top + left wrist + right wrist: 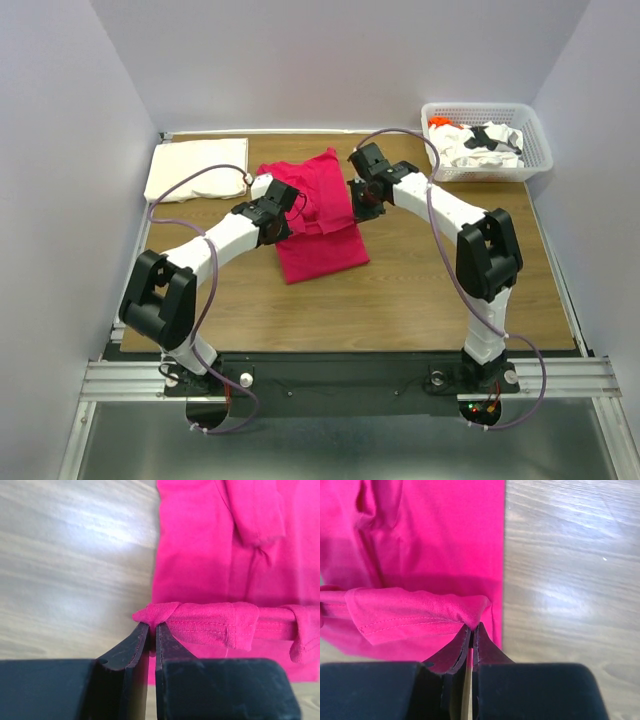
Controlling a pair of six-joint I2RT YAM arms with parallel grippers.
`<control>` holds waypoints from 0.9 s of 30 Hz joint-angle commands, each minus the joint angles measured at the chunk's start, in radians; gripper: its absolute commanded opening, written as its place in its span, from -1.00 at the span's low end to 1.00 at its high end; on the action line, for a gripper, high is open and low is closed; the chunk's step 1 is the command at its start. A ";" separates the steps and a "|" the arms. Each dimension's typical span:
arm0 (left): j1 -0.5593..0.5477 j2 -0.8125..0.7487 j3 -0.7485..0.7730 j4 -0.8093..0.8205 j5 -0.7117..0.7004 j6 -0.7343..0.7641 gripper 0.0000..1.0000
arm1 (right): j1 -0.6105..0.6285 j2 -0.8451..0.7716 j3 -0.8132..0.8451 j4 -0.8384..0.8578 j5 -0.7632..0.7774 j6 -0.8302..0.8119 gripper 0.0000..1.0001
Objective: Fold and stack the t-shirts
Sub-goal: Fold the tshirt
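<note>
The magenta-red t-shirt (pixel 318 215) lies partly folded at the middle of the table. My left gripper (pixel 290 203) is shut on a corner of its hemmed edge (pixel 150 614) and holds it lifted over the rest of the shirt (pixel 200 545). My right gripper (pixel 355 195) is shut on the other corner of that edge (pixel 472 611), also lifted over the shirt (pixel 430 535). A cream-white t-shirt (pixel 197 167) lies folded at the back left. White shirts with black print and orange (pixel 478 143) lie in the basket.
A white plastic lattice basket (pixel 535 140) stands at the back right corner. Bare wooden table (pixel 420 290) lies in front of the magenta shirt and to its right. Grey walls close in the table on three sides.
</note>
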 commanded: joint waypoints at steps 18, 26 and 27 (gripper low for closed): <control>0.037 0.106 0.018 0.177 -0.068 0.164 -0.92 | -0.010 0.043 0.034 0.074 0.148 0.004 -0.99; 0.037 0.162 0.012 0.190 -0.098 0.141 -0.92 | -0.010 0.091 0.028 0.118 0.155 0.008 -0.99; 0.037 0.172 0.012 0.192 -0.098 0.138 -0.92 | -0.010 0.094 0.028 0.123 0.155 0.010 -0.99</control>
